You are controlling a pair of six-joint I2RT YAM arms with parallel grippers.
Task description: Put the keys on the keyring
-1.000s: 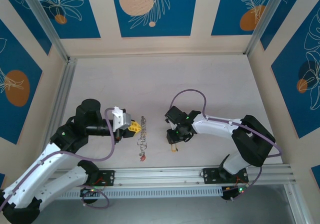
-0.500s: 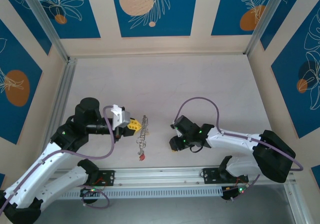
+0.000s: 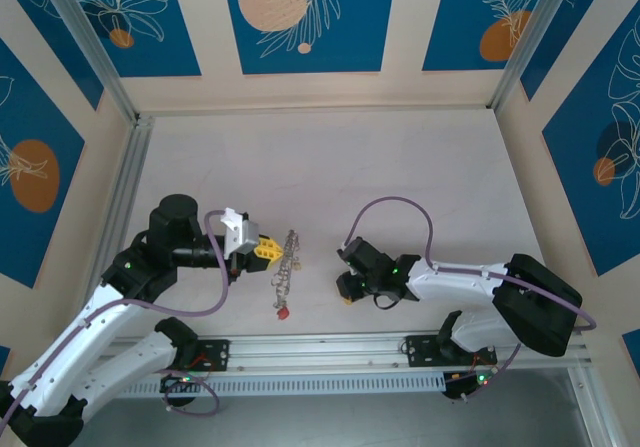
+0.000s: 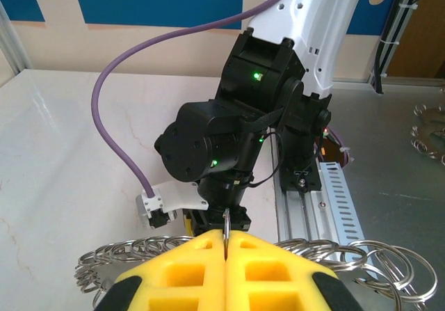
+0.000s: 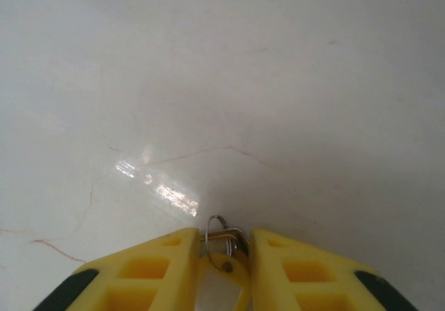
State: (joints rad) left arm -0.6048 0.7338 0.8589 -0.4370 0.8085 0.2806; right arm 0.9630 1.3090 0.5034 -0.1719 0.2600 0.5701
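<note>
Desk (image 3: 330, 157): pale, marbled; blue leaf-print wall panels (image 3: 300, 27) behind.
Left fingers (image 4: 174, 273): yellow, pressed together, pinching the thin keyring (image 4: 227, 222) at their tips.
Split rings: silvery bunch in a line just beside the left fingers, between the two arms; red tag (image 3: 284, 314) at its near end.
Right fingers (image 5: 153, 269): low over the desk, closing on one yellow-tagged key (image 5: 222, 283) that carries a small split ring (image 5: 217, 226).
</note>
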